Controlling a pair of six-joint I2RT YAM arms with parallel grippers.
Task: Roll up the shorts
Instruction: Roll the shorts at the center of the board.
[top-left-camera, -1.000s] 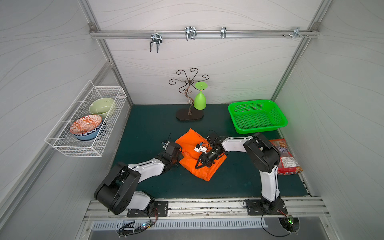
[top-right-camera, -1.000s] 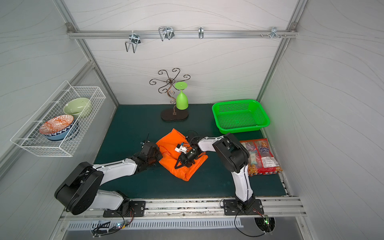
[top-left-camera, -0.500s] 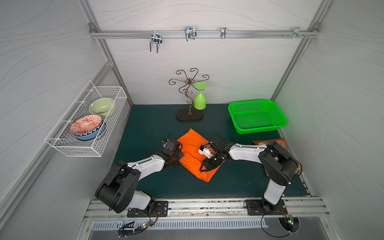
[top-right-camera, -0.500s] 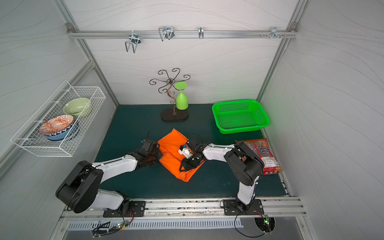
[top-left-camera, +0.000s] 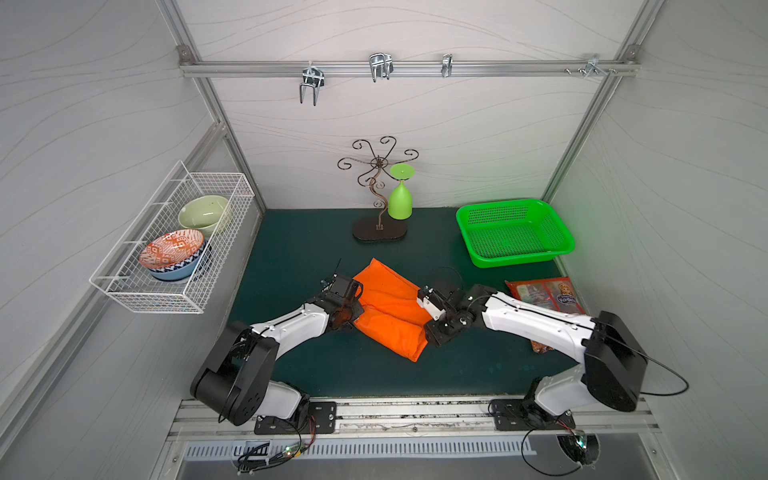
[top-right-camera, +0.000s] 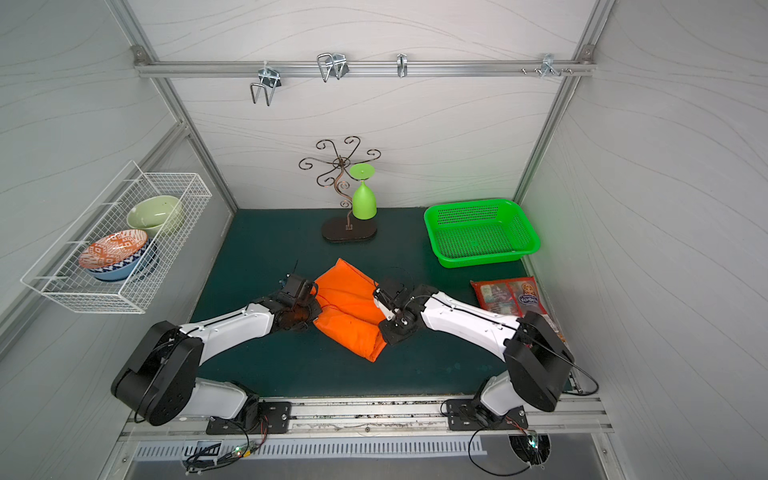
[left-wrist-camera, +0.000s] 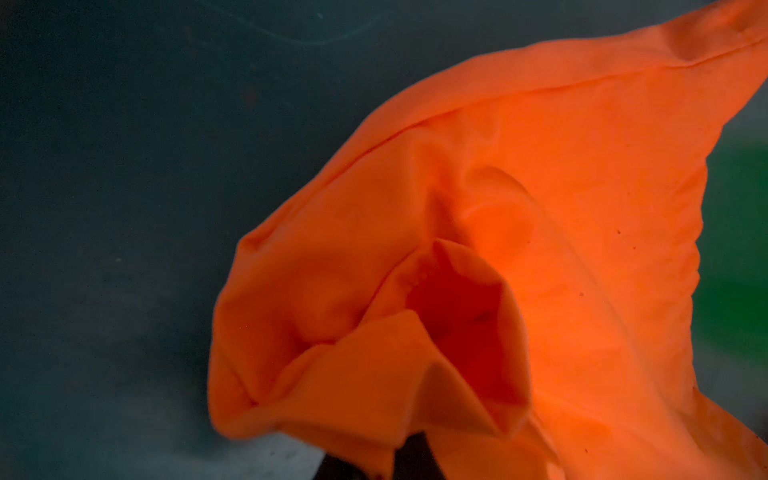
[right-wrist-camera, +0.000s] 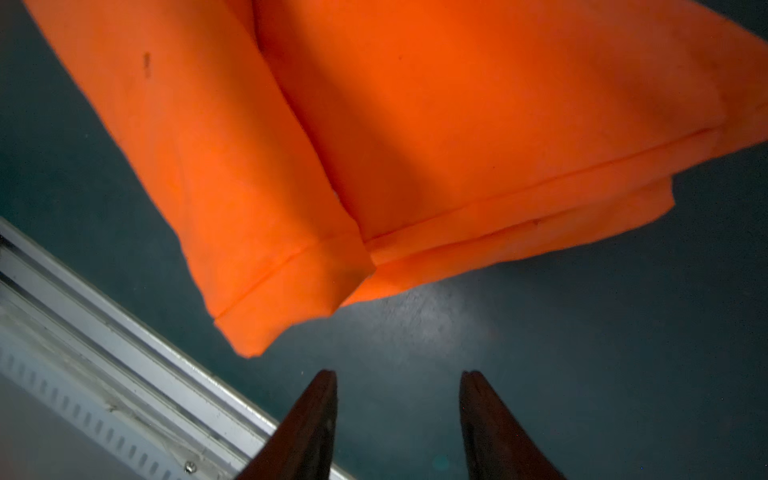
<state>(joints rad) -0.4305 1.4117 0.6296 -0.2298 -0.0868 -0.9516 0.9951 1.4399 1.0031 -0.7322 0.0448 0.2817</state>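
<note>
Shorts (left-wrist-camera: 519, 187) bunched, left jaws mostly covered

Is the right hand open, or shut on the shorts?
Open. In the right wrist view the right hand shows its two fingers apart over bare mat, with the shorts ahead of them, untouched.

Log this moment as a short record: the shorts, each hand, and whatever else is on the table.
cloth: shorts, orange, folded in layers on the dark mat between the two arms
left hand: left hand shut on the shorts' edge, cloth bunched up at it
right hand: right hand open, over bare mat, clear of the cloth
back: stand with a green glass hanging upside down
right side: green basket, snack packet
roll: not yet finished
</note>
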